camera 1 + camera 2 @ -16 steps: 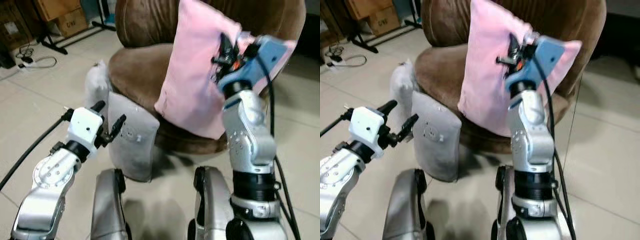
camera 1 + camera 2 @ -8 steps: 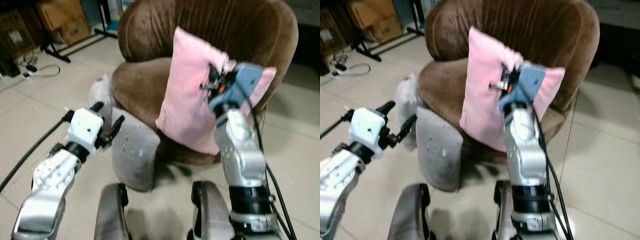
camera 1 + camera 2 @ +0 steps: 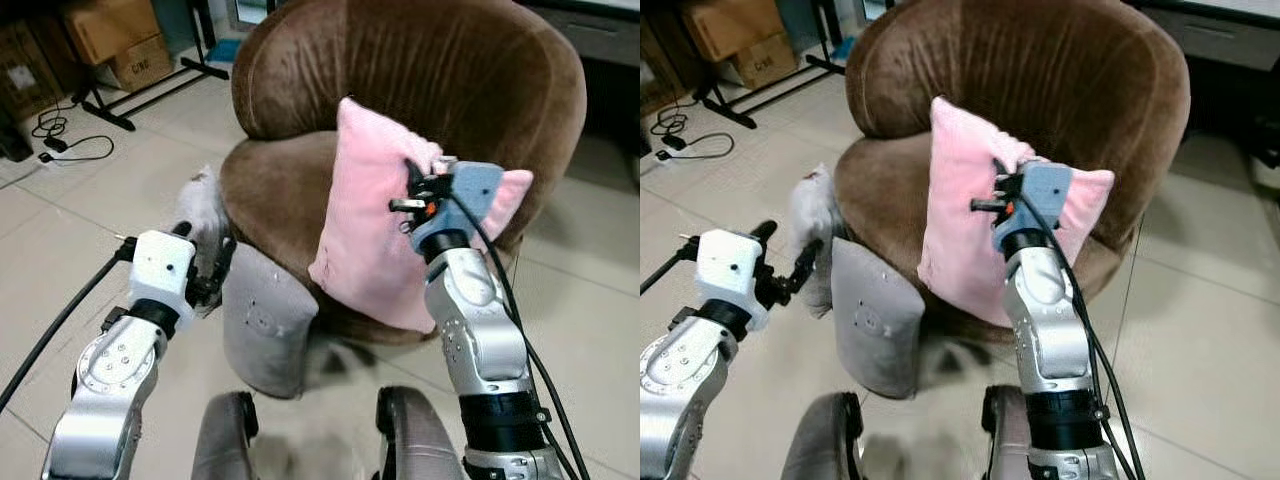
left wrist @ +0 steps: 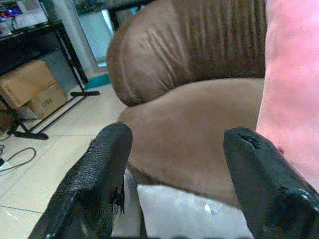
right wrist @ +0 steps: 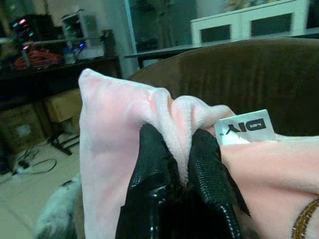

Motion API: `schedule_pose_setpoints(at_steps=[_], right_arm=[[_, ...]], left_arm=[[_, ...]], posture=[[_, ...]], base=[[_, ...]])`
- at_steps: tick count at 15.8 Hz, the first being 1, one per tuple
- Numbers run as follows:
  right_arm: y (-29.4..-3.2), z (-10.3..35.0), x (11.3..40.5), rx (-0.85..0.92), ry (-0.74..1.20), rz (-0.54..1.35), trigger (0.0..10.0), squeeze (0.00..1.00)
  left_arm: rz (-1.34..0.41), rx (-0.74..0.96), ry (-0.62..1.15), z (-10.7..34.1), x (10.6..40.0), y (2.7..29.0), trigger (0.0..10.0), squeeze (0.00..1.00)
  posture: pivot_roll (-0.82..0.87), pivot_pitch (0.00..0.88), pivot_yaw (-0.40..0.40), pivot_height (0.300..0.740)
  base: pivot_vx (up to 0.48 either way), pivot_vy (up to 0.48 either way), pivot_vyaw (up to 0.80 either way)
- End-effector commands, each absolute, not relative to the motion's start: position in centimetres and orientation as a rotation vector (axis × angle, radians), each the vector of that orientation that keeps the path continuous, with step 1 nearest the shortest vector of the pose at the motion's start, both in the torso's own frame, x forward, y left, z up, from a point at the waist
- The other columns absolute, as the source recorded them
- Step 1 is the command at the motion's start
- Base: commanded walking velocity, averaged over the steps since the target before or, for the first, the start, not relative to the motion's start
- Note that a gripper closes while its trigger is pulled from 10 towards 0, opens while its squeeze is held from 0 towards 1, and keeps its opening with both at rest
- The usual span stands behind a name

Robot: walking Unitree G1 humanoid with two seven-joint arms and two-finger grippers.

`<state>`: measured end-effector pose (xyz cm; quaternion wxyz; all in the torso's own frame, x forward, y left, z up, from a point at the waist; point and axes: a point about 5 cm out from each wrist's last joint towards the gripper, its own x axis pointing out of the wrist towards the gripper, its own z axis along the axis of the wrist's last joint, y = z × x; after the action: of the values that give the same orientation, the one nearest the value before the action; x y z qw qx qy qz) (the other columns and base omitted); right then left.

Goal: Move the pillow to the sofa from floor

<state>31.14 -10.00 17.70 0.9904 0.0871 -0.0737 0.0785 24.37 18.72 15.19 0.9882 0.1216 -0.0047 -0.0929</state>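
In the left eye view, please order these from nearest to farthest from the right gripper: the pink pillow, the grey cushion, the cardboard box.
1. Pink pillow, pinched in the right gripper, over the brown sofa.
2. Grey cushion, on the floor, leaning against the sofa's front.
3. Cardboard box, far back left.

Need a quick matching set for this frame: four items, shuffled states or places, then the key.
Column 1:
1. pink velvet pillow
2. grey cushion
3. left gripper
4. right gripper

Column 2:
A. open, holding nothing
B. standing on the tiled floor against the brown armchair
C. held upright over the armchair seat
D. pinching a fold of pink fabric

Pairs: 1-C, 2-B, 3-A, 4-D
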Motion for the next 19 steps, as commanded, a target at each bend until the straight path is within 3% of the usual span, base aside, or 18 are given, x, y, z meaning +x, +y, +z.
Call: schedule_pose_setpoints(at_steps=[1,9,15,19], right_arm=[[-9.5,18.3,31.1,0.162,-0.172,0.197,10.0,0.0],[-11.2,18.1,31.5,0.184,-0.147,0.127,10.0,0.0],[-12.3,18.5,31.2,0.199,-0.158,0.088,10.0,0.0],[-13.1,16.0,31.3,0.081,-0.05,0.028,10.0,0.0]], left_arm=[[-0.16,0.257,-0.02,15.5,24.3,19.0,10.0,0.0],[-0.134,0.268,-0.035,15.5,24.2,18.9,10.0,0.0],[-0.13,0.296,-0.042,15.5,24.7,18.9,10.0,0.0],[-0.116,0.309,-0.049,15.6,25.0,19.0,10.0,0.0]], posture=[[-0.1,0.0,-0.014,0.661],[-0.1,0.0,-0.016,0.736],[-0.11,0.0,0.005,0.74],[-0.11,0.0,0.007,0.74]], base=[[0.0,0.0,0.0],[0.0,0.0,0.0],[0.0,0.0,0.0],[0.0,-0.283,0.0]])
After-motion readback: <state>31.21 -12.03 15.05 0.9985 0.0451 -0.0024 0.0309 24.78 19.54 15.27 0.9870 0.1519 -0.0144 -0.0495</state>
